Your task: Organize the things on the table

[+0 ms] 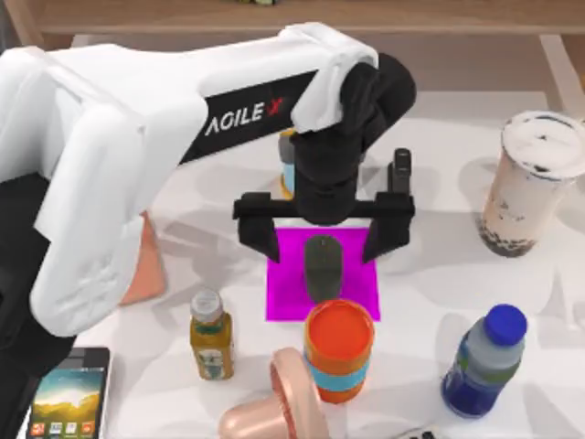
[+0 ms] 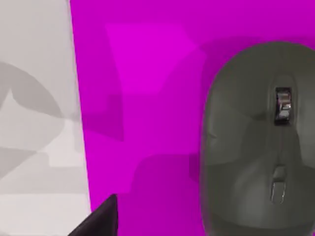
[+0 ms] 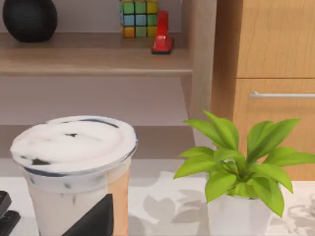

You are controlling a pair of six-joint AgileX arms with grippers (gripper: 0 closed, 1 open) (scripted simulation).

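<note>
One mouse (image 1: 322,266), one phone (image 1: 69,391) and one milk-tea cup (image 1: 533,183) sit on the white tabletop (image 1: 430,274). Around them are one orange canister (image 1: 339,350), one blue-capped bottle (image 1: 484,362), one small yellow bottle (image 1: 211,336) and one pink mat (image 1: 291,293).

The mouse is the landmark: it lies on the pink mat, with the orange canister just in front of it. The yellow bottle stands near the mat's left front corner, and the phone lies farther left at the tabletop's front edge. The cup stands well to the mouse's right, toward the back; the blue-capped bottle is to the right and front.

The left gripper (image 1: 323,240) hangs directly above the mouse, its fingers spread wide on either side, holding nothing and not touching the mouse. The left wrist view looks straight down on the mouse (image 2: 258,142) and mat (image 2: 142,98).

The right wrist view faces the cup (image 3: 74,172), a potted plant (image 3: 241,167) and a wooden shelf (image 3: 98,59); whether the right gripper is open I cannot tell.
</note>
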